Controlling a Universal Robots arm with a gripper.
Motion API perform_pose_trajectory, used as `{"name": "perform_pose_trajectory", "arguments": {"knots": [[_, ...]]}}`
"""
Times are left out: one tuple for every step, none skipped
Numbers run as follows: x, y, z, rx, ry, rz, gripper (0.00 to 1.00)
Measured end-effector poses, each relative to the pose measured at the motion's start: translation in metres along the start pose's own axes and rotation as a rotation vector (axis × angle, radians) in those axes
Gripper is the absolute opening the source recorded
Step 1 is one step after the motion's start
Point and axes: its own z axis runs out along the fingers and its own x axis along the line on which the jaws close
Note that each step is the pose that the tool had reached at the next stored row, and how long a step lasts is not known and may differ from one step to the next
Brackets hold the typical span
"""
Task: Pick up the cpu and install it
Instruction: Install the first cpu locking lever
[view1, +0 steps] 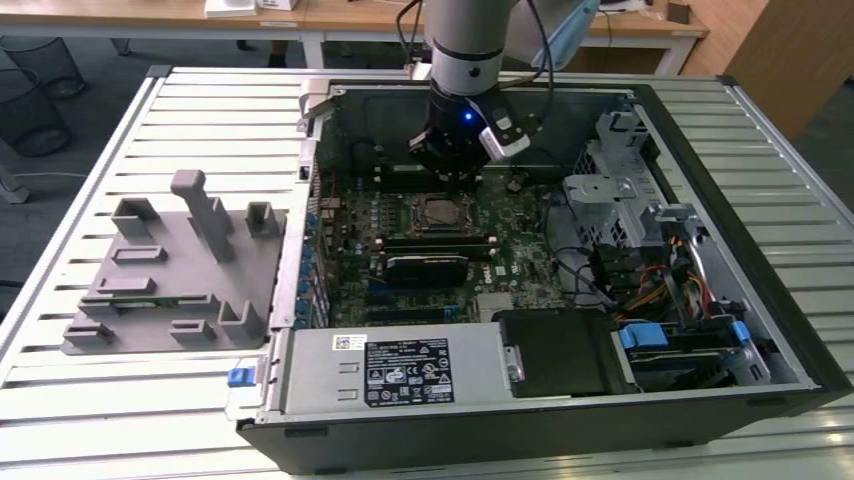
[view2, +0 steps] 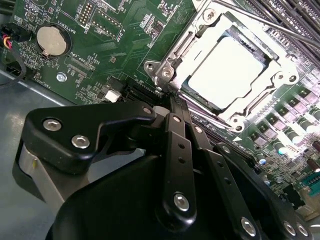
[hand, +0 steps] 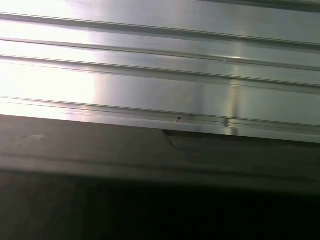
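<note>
The cpu (view2: 227, 72), a square chip with a bright silver top, lies in the motherboard socket (view1: 438, 212) with the metal retention frame (view2: 165, 70) around its edges. My gripper (view1: 447, 165) hangs inside the open computer case just behind the socket, a little above the board. In the second wrist view its black fingers (view2: 172, 130) run together to a point close to the frame's corner, shut with nothing seen between them. A thin wire lever (view2: 280, 30) crosses beyond the socket.
A grey plastic tray (view1: 174, 260) with upright blocks sits on the ribbed table at the exterior view's left. Inside the case are a long black module (view1: 427, 265), a power supply (view1: 387, 365), coloured cables (view1: 641, 270) and a drive cage (view1: 607, 190). A coin battery (view2: 51, 41) sits on the board.
</note>
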Motion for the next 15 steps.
{"name": "perform_pose_trajectory", "arguments": {"knots": [[0.0000, 0.0000, 0.0000, -0.0001, -0.0001, 0.000, 0.11], [0.0000, 0.0000, -0.0001, -0.0001, -0.0001, 0.000, 0.11], [0.0000, 0.0000, -0.0006, 0.0000, -0.0001, 0.000, 0.11], [0.0000, 0.0000, -0.0011, -0.0001, -0.0001, 0.000, 0.11], [0.0000, 0.0000, -0.0018, -0.0001, -0.0001, 0.000, 0.11], [0.0000, 0.0000, -0.0023, -0.0001, -0.0001, 0.000, 0.11], [-0.0001, 0.0001, -0.0023, -0.0001, -0.0002, 0.000, 0.11], [-0.0001, 0.0001, -0.0023, 0.0002, -0.0002, 0.000, 0.11], [-0.0001, 0.0000, -0.0023, 0.0008, -0.0002, 0.000, 0.11], [-0.0001, -0.0001, -0.0019, 0.0017, 0.0000, 0.000, 0.11], [-0.0001, -0.0001, -0.0013, 0.0030, 0.0000, 0.000, 0.11], [-0.0001, -0.0002, -0.0007, 0.0045, 0.0002, 0.000, 0.11], [-0.0001, -0.0002, 0.0000, 0.0065, 0.0004, 0.000, 0.11], [-0.0001, -0.0002, 0.0006, 0.0083, 0.0005, 0.000, 0.11], [0.0000, -0.0003, 0.0010, 0.0106, 0.0010, 0.000, 0.11]]}}
